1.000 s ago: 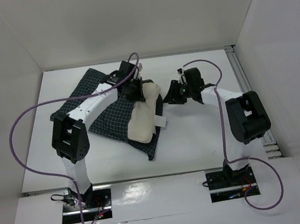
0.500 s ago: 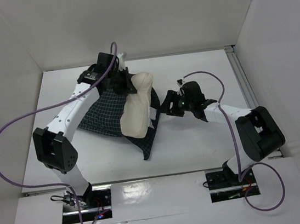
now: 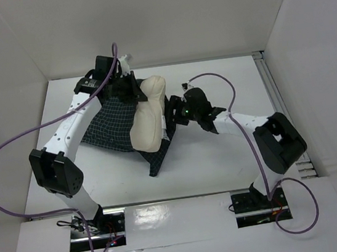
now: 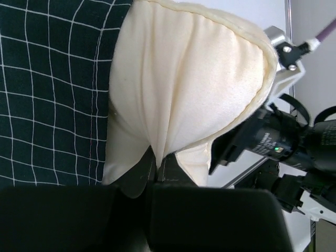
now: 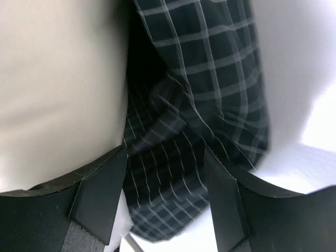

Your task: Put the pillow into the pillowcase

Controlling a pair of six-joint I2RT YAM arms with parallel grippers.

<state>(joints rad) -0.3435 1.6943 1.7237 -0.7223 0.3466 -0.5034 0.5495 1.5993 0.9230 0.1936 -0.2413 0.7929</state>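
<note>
- Cream fabric is bunching into a fold where the left gripper [image 4: 157, 167] is pinching it. Its fingers are pressing together on the pillow [image 3: 149, 119], which is lying across the right-hand edge of the pillowcase [image 3: 108, 129]. Whether any of it is already inside, I cannot tell.
- The right gripper [image 5: 165, 176] is hovering at the pillowcase's right edge. Its fingers are standing apart with checked cloth showing between them, and they are clamping on nothing.
- One risk, as I judge it: the pinch is taking only a thin fold of the pillow's cover, so the soft bulk could slip free if it drags against the pillowcase.
- Another risk: the right fingers could catch both layers of the pillowcase's mouth, or the pillow's edge along with them. That would seal the opening instead of spreading it.
- The pillow is looking plump and pale, with a piped seam along its rim, and is creasing toward the pinch.
- The pillowcase is lying crumpled, dark with thin white grid lines.
</note>
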